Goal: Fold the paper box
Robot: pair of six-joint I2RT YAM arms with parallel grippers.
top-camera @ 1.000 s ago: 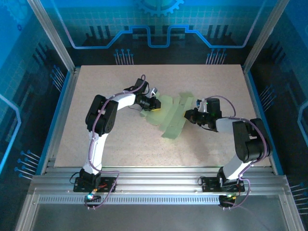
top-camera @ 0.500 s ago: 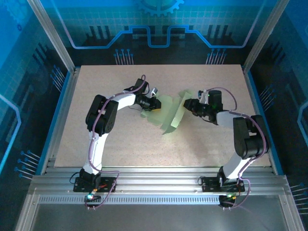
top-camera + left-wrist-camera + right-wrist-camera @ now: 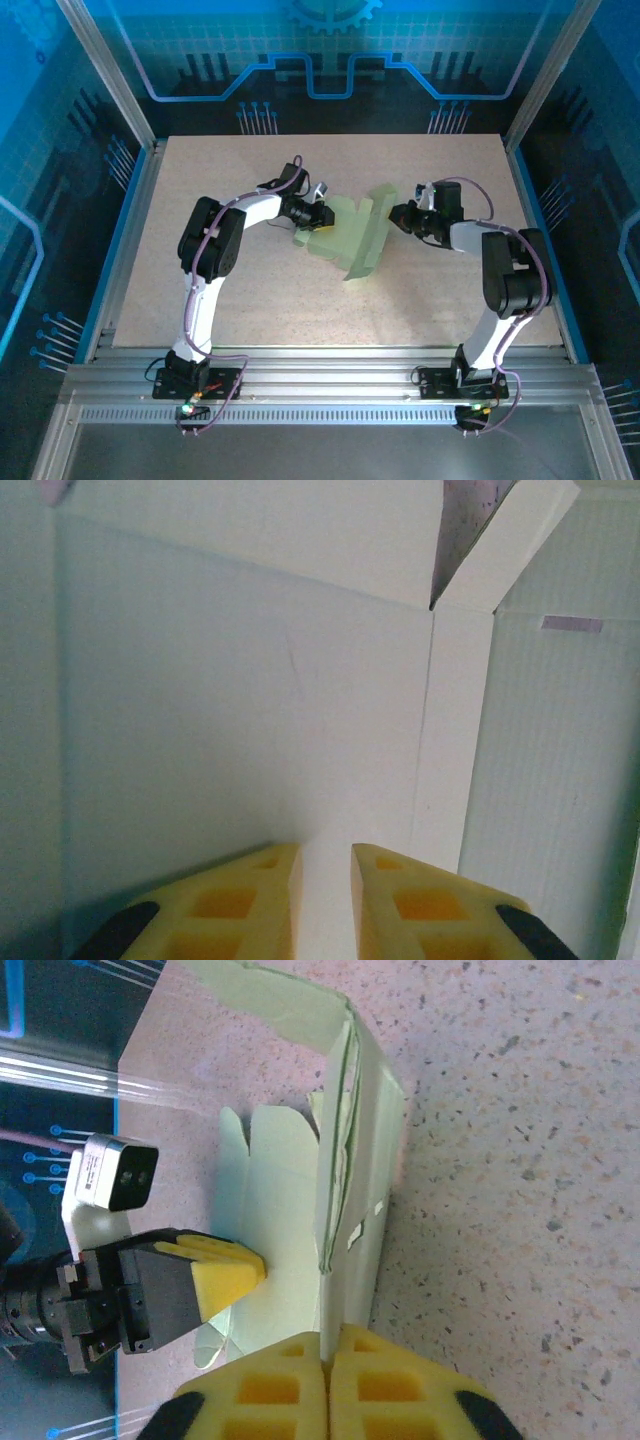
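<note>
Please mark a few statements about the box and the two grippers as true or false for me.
1. The paper box lies between the left gripper and the right gripper. True.
2. The box is fully folded and closed. False: it is only partly folded, with flaps open.
3. The right gripper's fingers are spread wide apart. False: they are closed together at the box's edge.
4. The left gripper is at the box's left side, its fingers nearly together. True.
</note>
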